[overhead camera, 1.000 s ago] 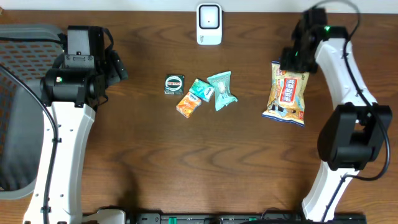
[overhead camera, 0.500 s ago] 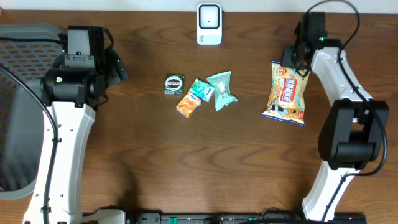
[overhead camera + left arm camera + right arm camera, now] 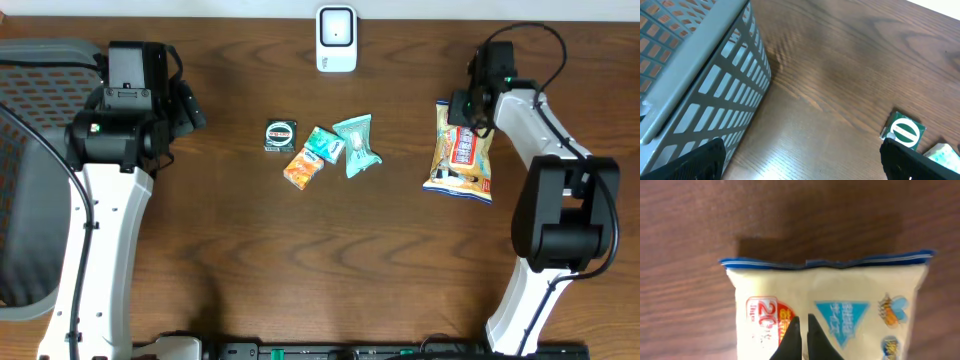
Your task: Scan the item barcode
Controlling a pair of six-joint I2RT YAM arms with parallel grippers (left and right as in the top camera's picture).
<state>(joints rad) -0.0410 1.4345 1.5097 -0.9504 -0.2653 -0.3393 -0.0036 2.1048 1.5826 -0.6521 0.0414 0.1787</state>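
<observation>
Snack bag [image 3: 850,305] beneath the closed right fingers [image 3: 792,342], near its blue seal

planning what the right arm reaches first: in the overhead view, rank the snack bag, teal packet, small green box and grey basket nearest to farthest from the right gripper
1. snack bag, right side, its top edge at the right gripper
2. teal packet, mid-table, right end of the cluster
3. small green box, cluster's left end
4. grey basket, far left edge
</observation>
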